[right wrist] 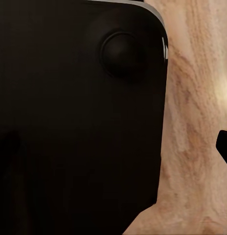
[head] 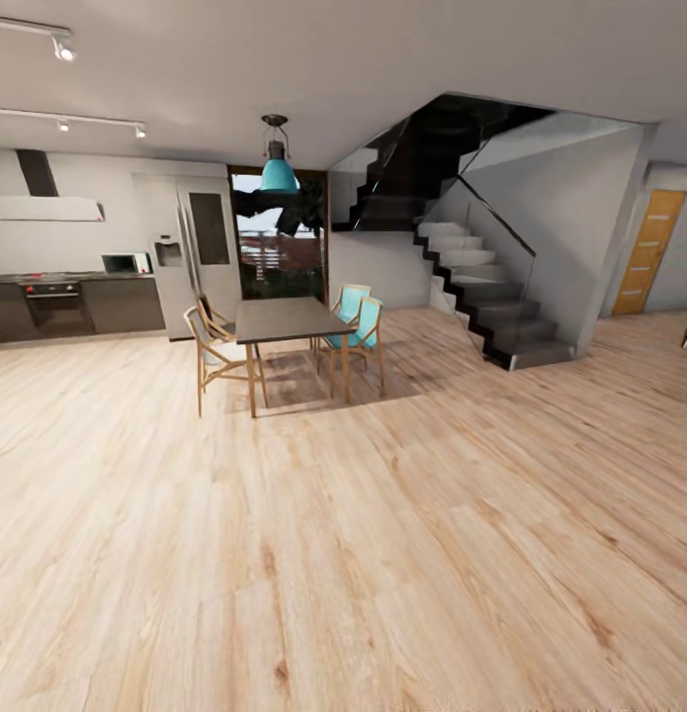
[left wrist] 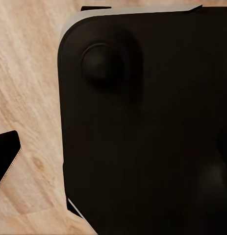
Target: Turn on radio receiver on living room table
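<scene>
The radio receiver, its glossy grey table and the living room are out of view. I face an open room with a light wood plank floor [head: 383,554]. Both wrist views look down on my own black base [left wrist: 152,127] [right wrist: 74,122] with the floor beside it. A small dark piece [left wrist: 4,157] sits at the edge of the left wrist view and another dark piece [right wrist: 225,146] at the edge of the right wrist view. I cannot tell whether these are fingers.
A dark dining table [head: 284,318] with wooden chairs [head: 216,348], two of them teal [head: 358,324], stands ahead under a teal pendant lamp [head: 278,173]. The dark-cabinet kitchen [head: 56,305] lies at the left, a staircase [head: 481,292] and an orange door [head: 647,252] at the right.
</scene>
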You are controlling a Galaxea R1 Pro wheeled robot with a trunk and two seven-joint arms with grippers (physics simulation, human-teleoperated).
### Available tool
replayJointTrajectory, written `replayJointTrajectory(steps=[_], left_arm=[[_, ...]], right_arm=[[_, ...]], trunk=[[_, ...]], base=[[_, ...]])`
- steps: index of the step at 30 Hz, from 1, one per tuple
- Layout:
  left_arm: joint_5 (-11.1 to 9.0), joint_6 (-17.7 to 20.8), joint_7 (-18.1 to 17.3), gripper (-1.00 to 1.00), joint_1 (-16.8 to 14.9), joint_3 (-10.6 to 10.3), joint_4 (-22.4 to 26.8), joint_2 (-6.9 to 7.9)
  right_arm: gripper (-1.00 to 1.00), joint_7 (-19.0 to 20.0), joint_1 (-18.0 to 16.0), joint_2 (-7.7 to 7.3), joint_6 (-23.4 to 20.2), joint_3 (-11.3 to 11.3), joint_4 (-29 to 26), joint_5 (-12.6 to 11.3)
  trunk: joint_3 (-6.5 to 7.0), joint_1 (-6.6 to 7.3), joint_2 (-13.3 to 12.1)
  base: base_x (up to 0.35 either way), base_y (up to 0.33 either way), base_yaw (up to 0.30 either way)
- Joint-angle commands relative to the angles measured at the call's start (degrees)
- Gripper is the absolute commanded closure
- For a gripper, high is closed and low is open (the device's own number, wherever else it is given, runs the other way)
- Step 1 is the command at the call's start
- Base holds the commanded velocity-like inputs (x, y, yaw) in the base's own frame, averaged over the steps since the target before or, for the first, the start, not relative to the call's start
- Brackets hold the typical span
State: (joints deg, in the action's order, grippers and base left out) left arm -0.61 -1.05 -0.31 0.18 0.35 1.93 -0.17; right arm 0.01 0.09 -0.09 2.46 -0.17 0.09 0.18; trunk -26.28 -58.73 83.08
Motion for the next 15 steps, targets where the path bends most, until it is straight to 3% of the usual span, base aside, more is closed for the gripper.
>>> replayJointTrajectory(steps=[1, 15], left_arm=[[0.0, 0.0, 0.01, -1.0, 0.0, 0.0, 0.0, 0.01], [-0.01, 0.0, 0.0, -1.0, 0.0, 0.0, 0.0, 0.04]], right_arm=[[-1.0, 0.0, 0.0, 0.0, 0.0, 0.0, 0.0, 0.0], [-1.0, 0.07, 0.0, 0.0, 0.0, 0.0, 0.0, 0.0]], trunk=[[0.0, 0.0, 0.0], [0.0, 0.0, 0.0]], base=[[0.0, 0.0, -0.287], [0.0, 0.0, -0.287]])
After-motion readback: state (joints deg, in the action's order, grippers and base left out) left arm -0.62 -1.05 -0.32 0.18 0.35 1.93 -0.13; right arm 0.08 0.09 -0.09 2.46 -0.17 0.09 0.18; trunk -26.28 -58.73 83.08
